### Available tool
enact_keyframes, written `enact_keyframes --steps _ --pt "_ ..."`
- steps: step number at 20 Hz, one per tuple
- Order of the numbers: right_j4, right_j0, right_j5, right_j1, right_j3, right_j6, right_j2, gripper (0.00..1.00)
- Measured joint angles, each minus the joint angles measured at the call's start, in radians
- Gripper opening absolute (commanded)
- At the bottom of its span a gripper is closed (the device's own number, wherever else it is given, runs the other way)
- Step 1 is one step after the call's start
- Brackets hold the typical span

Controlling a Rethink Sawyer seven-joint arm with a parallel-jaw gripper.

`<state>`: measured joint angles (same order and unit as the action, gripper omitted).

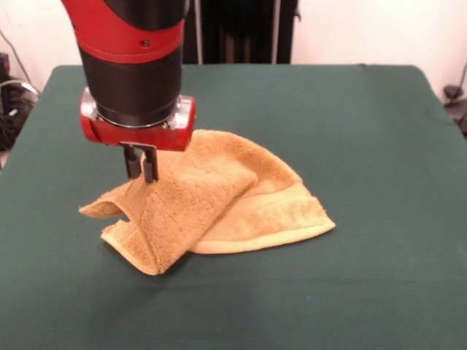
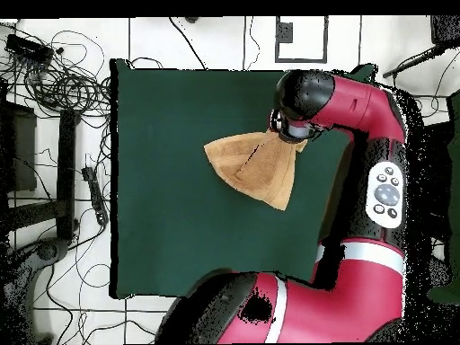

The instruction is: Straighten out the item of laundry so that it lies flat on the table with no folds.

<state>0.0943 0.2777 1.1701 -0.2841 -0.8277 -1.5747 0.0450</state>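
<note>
Nearest the camera in front view: bare green table [image 1: 292,306], plain dark cloth, nothing on the near strip. Just beyond it lies the towel [image 1: 241,200], yellow-orange terry, abt mid-table and a bit left of centre. Not flat: folded over itself, w/ a hemmed band along the near right edge ending in a rounded corner at the right. Left part is raised off the table, a flap drooping to a point at far left and a thick fold hanging down at the near left.

Claw [image 1: 141,172] comes down from the red and black arm [image 1: 135,65], fingers close together, pinching the towel's top fold at its left side; cloth peaks up to the tips.

Overhead view: towel [image 2: 252,166] shows as a fan shape, narrowing toward the arm's wrist [image 2: 301,103], which covers the claw. Cables on the floor [image 2: 63,81] beside the table [image 2: 180,243].
</note>
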Motion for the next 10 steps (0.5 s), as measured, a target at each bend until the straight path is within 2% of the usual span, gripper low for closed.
enact_keyframes --steps 10 --pt "0.009 0.004 0.028 -0.015 0.018 0.0 0.0 0.0"
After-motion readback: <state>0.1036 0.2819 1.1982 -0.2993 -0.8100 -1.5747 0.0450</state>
